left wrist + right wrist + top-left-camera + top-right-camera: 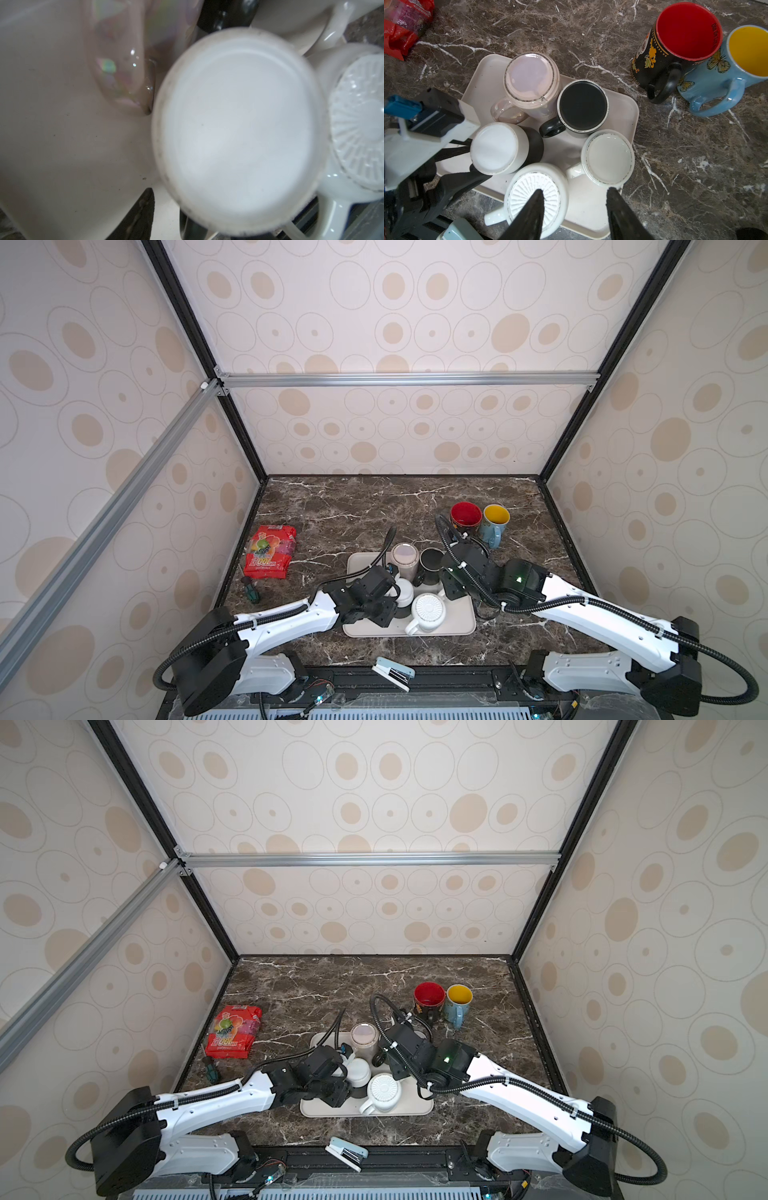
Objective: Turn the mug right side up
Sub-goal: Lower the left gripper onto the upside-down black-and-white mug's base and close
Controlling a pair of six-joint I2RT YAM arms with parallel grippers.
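**Grasp approach.** The white-based, black-walled ceramic mug (496, 147) stands base-up on the cream rectangular plastic tray (623, 112), crowded among four other overturned mugs. The left tool (480, 161) brackets its wall from the open tray side, the flank freest of neighbours. Whether the fingers press it cannot be told. The right tool (575, 190) hangs above the tray, jaws apart and empty, probably kept clear. A red-lined black mug (685, 31) and a yellow-lined blue mug (749, 52) stand upright on the dark marbled surface (550, 27), suggesting the destination.
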